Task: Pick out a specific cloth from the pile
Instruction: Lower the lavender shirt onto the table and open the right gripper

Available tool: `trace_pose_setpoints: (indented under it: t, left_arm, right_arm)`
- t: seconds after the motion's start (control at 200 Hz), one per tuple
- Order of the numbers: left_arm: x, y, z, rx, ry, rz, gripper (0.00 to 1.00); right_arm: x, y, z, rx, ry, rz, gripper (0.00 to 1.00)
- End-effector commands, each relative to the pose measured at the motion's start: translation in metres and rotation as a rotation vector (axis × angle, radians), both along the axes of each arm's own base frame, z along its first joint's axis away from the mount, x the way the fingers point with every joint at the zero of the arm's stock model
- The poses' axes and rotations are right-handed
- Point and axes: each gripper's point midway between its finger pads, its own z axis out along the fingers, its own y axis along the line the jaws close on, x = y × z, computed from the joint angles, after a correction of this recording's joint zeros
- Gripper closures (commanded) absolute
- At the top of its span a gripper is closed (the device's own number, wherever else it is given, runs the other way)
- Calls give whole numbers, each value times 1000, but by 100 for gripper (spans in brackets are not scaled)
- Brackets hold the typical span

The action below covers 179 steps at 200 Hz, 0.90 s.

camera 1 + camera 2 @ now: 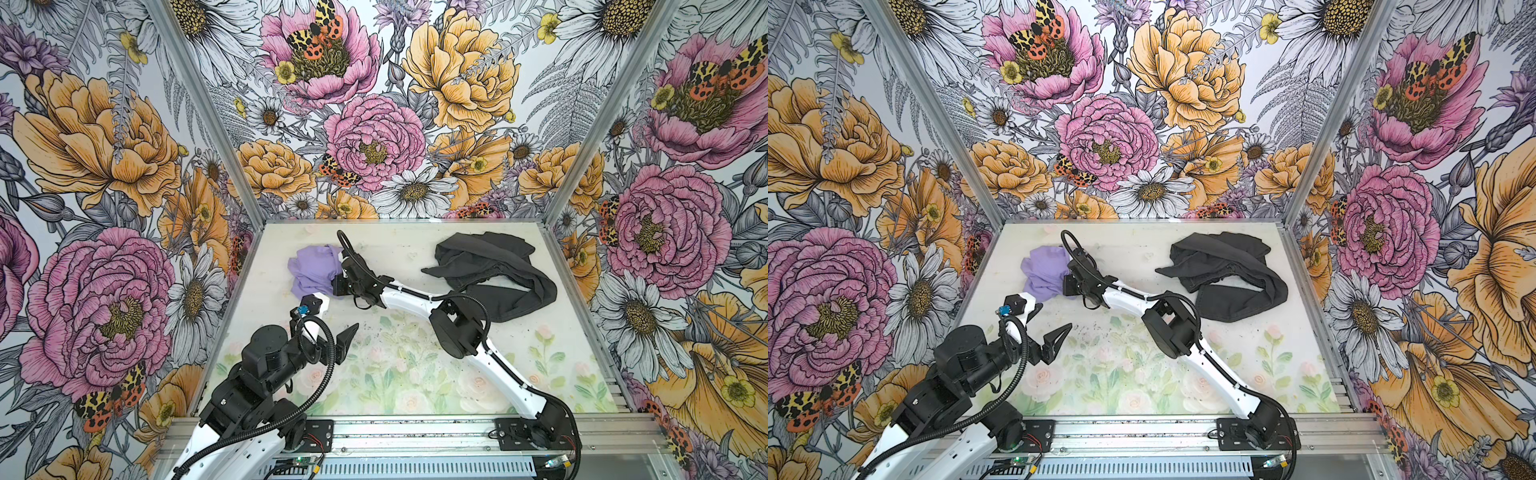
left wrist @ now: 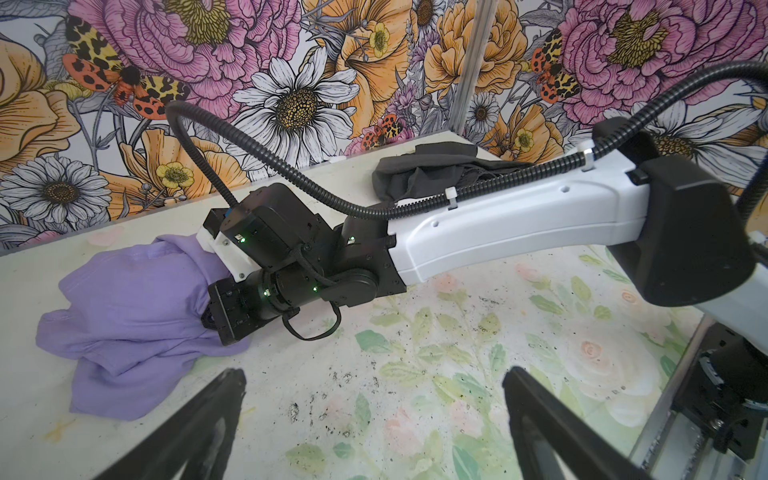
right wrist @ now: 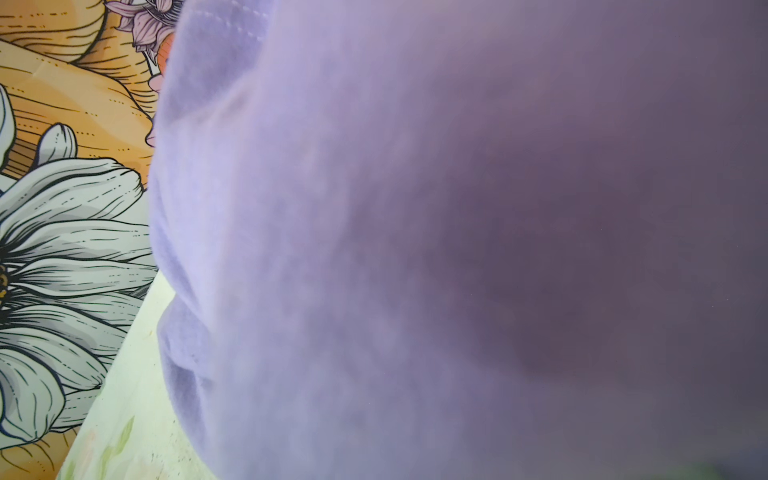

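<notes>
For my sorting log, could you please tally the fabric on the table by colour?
Lavender cloth: 1
Dark pile: 1 heap, black and charcoal; I cannot count the pieces within it
Total: 2

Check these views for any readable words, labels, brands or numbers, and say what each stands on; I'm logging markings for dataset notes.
No readable text anywhere.
The cloth, pile, floral walls and table show only plain fabric or painted flowers.
White arm shell: no label visible.
Small board under the front rail: any marking too small to read.
</notes>
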Motion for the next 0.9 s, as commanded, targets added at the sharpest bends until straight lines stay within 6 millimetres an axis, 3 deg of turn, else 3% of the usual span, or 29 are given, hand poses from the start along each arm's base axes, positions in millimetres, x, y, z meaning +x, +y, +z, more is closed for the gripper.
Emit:
trace_pose_setpoints:
  t: [0.0, 0.49, 0.711, 0.891]
  left_arm:
    - [0, 4, 3, 6, -26, 16, 1]
    - [-1, 7, 6, 2, -39, 28, 1]
    - [-1, 8, 8, -1, -46, 33, 1]
    - [-2, 11, 9, -4, -56, 45, 1]
  right_arm:
    - [-23, -1, -12, -42, 79, 39, 82]
    - [-28, 2, 107, 55, -64, 42, 43]
    - [-32, -3, 149, 76, -134, 29, 35]
    - [-31, -18, 178, 60, -206, -2, 33]
